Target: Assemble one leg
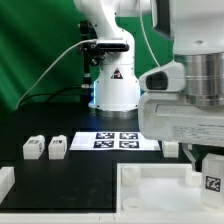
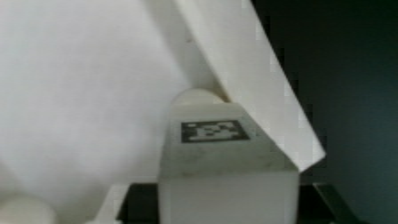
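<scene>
My gripper [image 1: 208, 160] fills the exterior view's right foreground. It is shut on a leg [image 1: 212, 181], a small white post with a black-and-white tag. It holds the leg over the right part of the large white tray-like body [image 1: 150, 192]. In the wrist view the leg [image 2: 217, 150] sits between my fingers, with the gripper [image 2: 222, 208] closed on its sides. The leg's rounded far end is against the white body [image 2: 89, 90], beside a raised wall. Two more legs [image 1: 33, 147] [image 1: 57, 146] lie on the black table at the exterior view's left.
The marker board [image 1: 115, 140] lies flat in front of the robot base [image 1: 113, 85]. Another small white piece [image 1: 171, 149] sits just right of the board, partly behind my gripper. A white block [image 1: 5, 180] is at the left edge.
</scene>
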Robot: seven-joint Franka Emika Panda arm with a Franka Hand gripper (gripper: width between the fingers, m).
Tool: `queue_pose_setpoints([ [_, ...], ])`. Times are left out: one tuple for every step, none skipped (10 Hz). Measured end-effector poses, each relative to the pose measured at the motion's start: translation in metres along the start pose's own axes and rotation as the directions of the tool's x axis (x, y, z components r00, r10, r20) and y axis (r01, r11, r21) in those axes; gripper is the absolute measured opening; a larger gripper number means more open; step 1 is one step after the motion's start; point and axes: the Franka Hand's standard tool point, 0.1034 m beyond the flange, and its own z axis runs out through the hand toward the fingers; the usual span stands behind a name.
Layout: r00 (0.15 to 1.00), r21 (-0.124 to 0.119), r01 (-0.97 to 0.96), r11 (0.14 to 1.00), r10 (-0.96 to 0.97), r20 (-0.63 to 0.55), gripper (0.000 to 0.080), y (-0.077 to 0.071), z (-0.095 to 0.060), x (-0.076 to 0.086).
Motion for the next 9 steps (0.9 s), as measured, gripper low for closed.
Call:
queue_pose_setpoints([
  [0.983, 0.012, -0.186, 0.982, 0.186, -0.003, 0.03, 0.0012, 0.0016, -0.0002],
  [0.921, 0.028, -0.39, 0.921, 0.39, 0.0, 0.03, 0.002, 0.0029, -0.0021],
  [0.807, 0.05, -0.591, 0.805, 0.591, 0.017, 0.0299, 0.0007, 0.0042, -0.005],
  [0.675, 0.069, -0.738, 0.671, 0.737, 0.047, 0.0299, -0.0032, 0.0053, -0.0089],
  [0.624, 0.073, -0.781, 0.62, 0.779, 0.057, 0.0299, -0.0038, 0.0054, -0.0086],
  [0.615, 0.072, -0.789, 0.611, 0.787, 0.059, 0.0299, -0.0034, 0.0054, -0.0082],
  [0.633, 0.073, -0.774, 0.629, 0.772, 0.057, 0.0299, -0.0033, 0.0054, -0.0081],
  [0.658, 0.074, -0.752, 0.654, 0.751, 0.055, 0.0378, -0.0034, 0.0059, -0.0085],
  [0.664, 0.074, -0.747, 0.661, 0.745, 0.054, 0.0513, -0.0033, 0.0062, -0.0086],
])
